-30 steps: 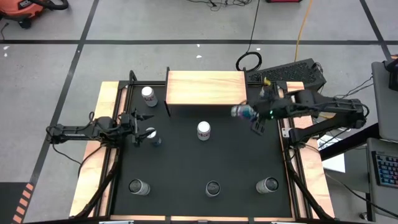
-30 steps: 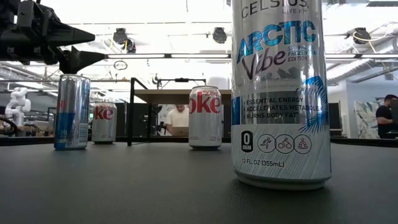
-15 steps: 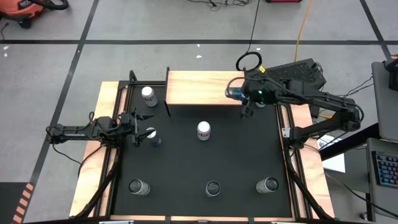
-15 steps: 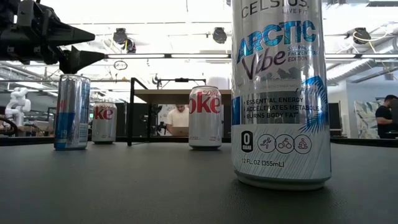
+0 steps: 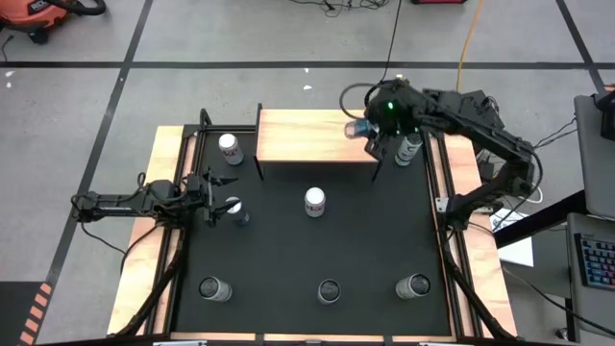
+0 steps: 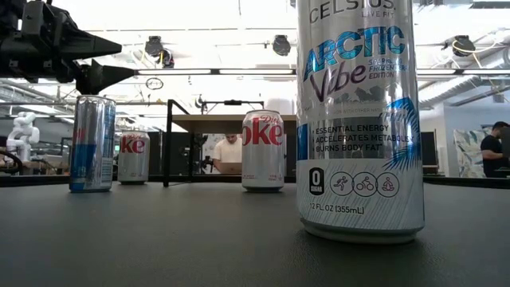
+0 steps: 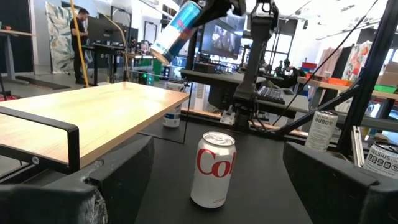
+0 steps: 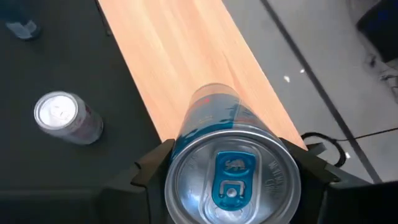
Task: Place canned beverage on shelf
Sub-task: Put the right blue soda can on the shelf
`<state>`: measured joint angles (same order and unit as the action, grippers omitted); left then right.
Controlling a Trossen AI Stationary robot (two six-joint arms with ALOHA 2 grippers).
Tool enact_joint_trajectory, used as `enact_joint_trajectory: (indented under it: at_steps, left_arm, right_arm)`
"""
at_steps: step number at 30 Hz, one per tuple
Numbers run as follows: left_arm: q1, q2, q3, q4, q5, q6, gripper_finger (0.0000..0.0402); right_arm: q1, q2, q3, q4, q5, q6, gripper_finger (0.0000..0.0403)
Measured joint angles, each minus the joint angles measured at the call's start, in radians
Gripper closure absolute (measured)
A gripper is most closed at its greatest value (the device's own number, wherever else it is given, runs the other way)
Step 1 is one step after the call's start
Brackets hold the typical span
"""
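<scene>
- Currently, a blue and silver can (image 5: 357,127) is held tilted in the right gripper (image 5: 370,130), above the shelf's (image 5: 307,135) end at about 1 o'clock of the table (image 5: 288,250) in the high view.
- From the right wrist view, the can's top (image 8: 233,177) with its blue tab is seen clamped between the two dark fingers (image 8: 149,171), with the light wood of the shelf (image 8: 193,62) below it.
- In the left wrist view the same can (image 7: 176,29) is seen in the air, leaning, over the far end of the wooden top (image 7: 93,118).
- The shelf is set along the table's 12 o'clock edge, on thin black legs (image 7: 71,146).
- The left gripper (image 5: 213,200) is placed at about 9 o'clock, its fingers spread apart and nothing held, just beside a slim blue can (image 5: 234,210).
- A red and silver cola can (image 5: 315,201) stands upright near the middle of the table, well apart from both grippers.
- A second cola can (image 5: 229,145) stands at about 11 o'clock, just beside the shelf's other end.
- Three more cans stand in a row along the 6 o'clock edge: one at 7 o'clock (image 5: 212,288), one at 6 o'clock (image 5: 330,290), one at 5 o'clock (image 5: 413,285).
- Another can (image 5: 407,150) stands just off the shelf's end, under the right arm.
- In the low view a tall white and blue can (image 6: 358,119) fills the foreground.
</scene>
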<state>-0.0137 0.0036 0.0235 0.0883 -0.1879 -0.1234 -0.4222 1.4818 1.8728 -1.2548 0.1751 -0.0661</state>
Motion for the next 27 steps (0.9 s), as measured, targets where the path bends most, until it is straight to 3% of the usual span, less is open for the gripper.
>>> enact_joint_trajectory:
  at_steps: [8,13,27]
  left_arm:
    - [0.000,0.000,0.000,-0.001,0.000,0.000,0.0041]
    - [0.000,0.000,0.000,-0.007,0.000,0.000,0.0041]
    - [0.000,0.000,0.000,-0.053,0.000,-0.001,0.0041]
  right_arm:
    - [-0.090,0.163,0.199,-0.175,-0.060,-0.062,0.0199]
    - [-0.126,0.214,0.210,-0.266,-0.202,-0.136,0.0199]
    - [-0.181,0.297,0.211,-0.312,-0.200,-0.190,0.0181]
